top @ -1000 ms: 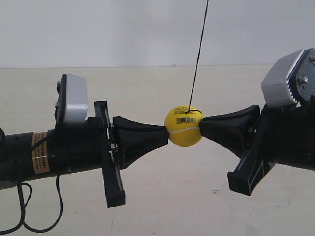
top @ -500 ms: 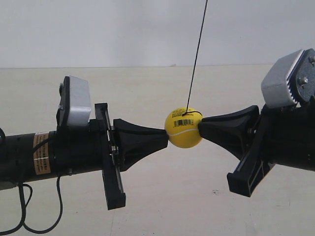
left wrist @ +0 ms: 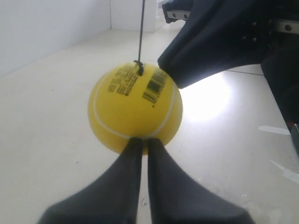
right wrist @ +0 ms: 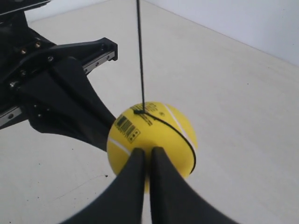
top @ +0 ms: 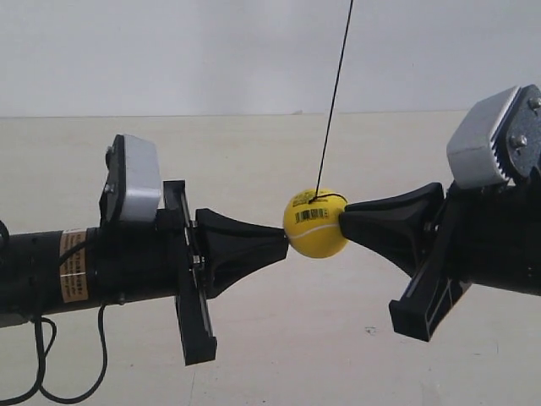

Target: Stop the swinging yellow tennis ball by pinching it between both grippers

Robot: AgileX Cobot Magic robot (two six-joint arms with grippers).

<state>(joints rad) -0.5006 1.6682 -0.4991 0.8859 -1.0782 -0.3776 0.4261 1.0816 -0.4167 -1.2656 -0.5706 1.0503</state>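
The yellow tennis ball (top: 314, 223) hangs on its thin black string (top: 332, 101) above the floor, barcode sticker facing the exterior camera. It is squeezed between two black wedge grippers. My left gripper (top: 286, 240), the arm at the exterior view's left, is shut, and its tip presses the ball's side. My right gripper (top: 342, 222), angled slightly down from the exterior view's right, is also shut and touches the opposite side. In the left wrist view the tip of the left gripper (left wrist: 141, 140) meets the ball (left wrist: 135, 107). In the right wrist view the right gripper (right wrist: 146, 150) meets the ball (right wrist: 152, 137).
A pale floor (top: 296, 355) lies below and a white wall (top: 211, 51) stands behind. A black cable (top: 38, 364) loops under the arm at the exterior view's left. The right gripper's body (left wrist: 210, 46) looms across from the left wrist camera.
The left arm has dipped slightly. The ball has sunk a little and turned slightly, staying between both tips. The right arm has barely moved.
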